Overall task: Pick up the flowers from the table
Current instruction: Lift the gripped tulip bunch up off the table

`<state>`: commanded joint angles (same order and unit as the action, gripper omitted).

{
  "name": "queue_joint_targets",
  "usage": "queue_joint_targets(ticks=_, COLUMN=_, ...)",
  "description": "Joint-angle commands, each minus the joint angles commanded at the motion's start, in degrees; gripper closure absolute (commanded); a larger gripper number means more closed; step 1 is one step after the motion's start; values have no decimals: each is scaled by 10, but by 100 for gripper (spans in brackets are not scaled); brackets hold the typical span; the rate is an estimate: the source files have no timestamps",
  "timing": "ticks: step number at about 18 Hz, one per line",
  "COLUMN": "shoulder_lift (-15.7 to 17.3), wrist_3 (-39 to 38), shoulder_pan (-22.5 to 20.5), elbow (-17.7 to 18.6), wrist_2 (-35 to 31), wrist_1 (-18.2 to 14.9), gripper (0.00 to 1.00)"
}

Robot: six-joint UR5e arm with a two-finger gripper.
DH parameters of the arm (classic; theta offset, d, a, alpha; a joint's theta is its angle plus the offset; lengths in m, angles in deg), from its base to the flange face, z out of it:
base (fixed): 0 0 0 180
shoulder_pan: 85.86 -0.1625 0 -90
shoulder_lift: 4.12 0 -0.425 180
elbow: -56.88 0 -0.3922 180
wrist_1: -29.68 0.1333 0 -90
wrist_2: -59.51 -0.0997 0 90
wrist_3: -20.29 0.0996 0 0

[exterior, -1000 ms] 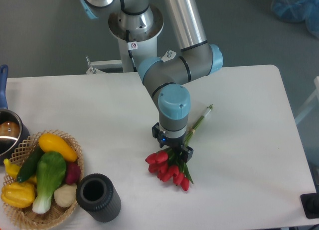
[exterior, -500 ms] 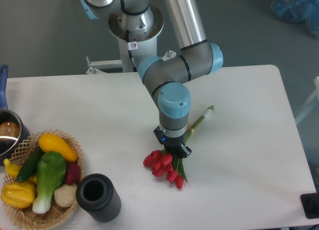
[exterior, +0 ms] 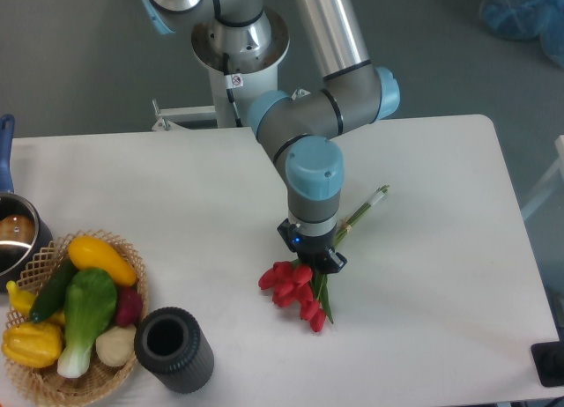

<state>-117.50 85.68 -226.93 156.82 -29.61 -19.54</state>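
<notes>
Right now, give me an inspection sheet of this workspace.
Surface: white table, plain.
Job's things: flowers, red tulips under the end effector, stems running up to the right.
Clutter: basket of produce, black cylinder, pot at the left edge.
Grippers: end effector down on the flowers; it is closed on the stems.
Cables: a black one at the robot's base, behind the table.
Surroundings: grey floor, blue object top right.

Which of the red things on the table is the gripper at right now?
The flowers: the bunch of red tulips lying mid-table directly under the gripper. The other reddish item, the red-purple vegetable, sits far left in the wicker basket.
</notes>
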Motion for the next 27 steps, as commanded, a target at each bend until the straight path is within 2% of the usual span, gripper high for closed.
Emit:
queue_joint_targets(ticks=4, shoulder_lift=12, wrist_3=1, shoulder_pan=-7, elbow=-17, wrist_2=0, wrist_1=-10, gripper=90)
queue_joint_targets(ticks=11, shoulder_lift=25, wrist_3=4, shoulder_pan=-12, elbow=-90, wrist_2=1, wrist_1=-127, gripper=91)
queue_joint_targets(ticks=13, shoulder_lift=25, wrist_3=5, shoulder_pan=-12, elbow=-108, wrist_2=0, wrist_1=-144, gripper=90)
queue_joint_targets(ticks=16, shoulder_lift=21, wrist_3=15, shoulder_pan=-19, elbow=-127, wrist_2=0, wrist_1=-145, gripper=88)
queue_joint_targets(ticks=22, shoulder_lift=21, wrist_3=79, shoulder_pan=-58, elbow=-131, wrist_2=0, wrist_1=-149, gripper=88)
queue_joint_targets(ticks=27, shoulder_lift=22, wrist_3=106, shoulder_pan=-63, elbow=-134, wrist_2=-8, wrist_1=-156, gripper=88)
